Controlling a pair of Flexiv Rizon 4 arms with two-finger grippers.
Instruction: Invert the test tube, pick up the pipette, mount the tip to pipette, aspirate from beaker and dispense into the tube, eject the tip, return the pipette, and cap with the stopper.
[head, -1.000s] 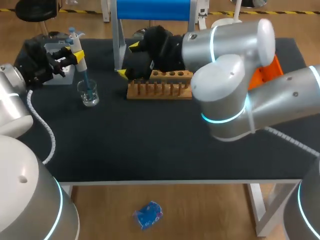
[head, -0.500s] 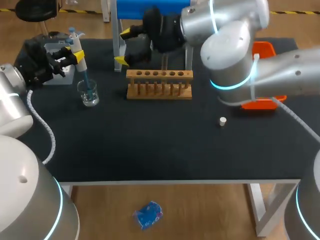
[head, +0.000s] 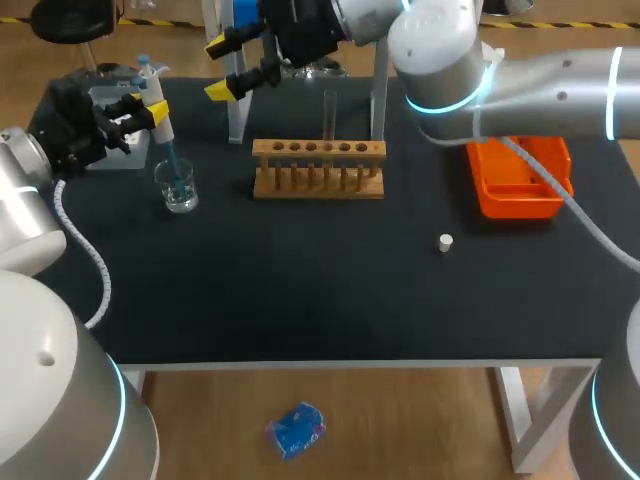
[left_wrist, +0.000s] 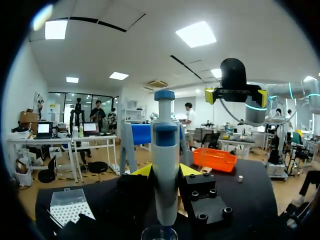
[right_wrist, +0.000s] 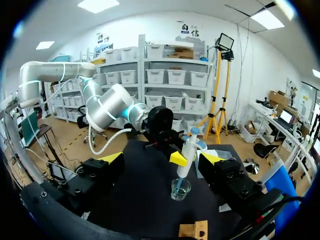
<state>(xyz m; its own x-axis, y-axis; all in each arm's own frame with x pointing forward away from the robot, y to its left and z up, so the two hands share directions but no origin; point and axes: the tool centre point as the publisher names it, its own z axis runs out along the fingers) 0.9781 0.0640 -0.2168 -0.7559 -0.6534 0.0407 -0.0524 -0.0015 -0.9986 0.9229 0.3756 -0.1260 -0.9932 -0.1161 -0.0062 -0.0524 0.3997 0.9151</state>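
Pipette (head: 152, 85), a white barrel with a blue plunger cap and a slim blue tip, stands nearly upright at the table's far left in the head view. The left gripper (head: 150, 112) is closed on its barrel from both sides, and the tip reaches down into the small clear glass beaker (head: 179, 190). This looks like the aspirating step. It is best done by holding the barrel vertical, with the tip under the liquid but off the glass floor, drawing slowly, then lifting straight up so the tip clears the rim without tipping the beaker. The clear glass test tube (head: 329, 112) stands upright in the pale wooden rack (head: 318, 172) at mid-table, which is the next target. The right gripper (head: 232, 66) hangs high above the far edge with its fingers spread wide and nothing in them, so the path from beaker to tube looks clear. The small white stopper (head: 446, 241) lies on the black cloth well apart from the rack, near the orange plastic bin (head: 520, 180). In the left wrist view the barrel fills the gap between the yellow tips and the beaker's rim shows just beneath it. The liquid level cannot be made out there. In the right wrist view its own fingers stand far apart and hold nothing. Ahead of them the pipette tip sits inside the beaker, which argues for leaving that arm where it is during the draw.
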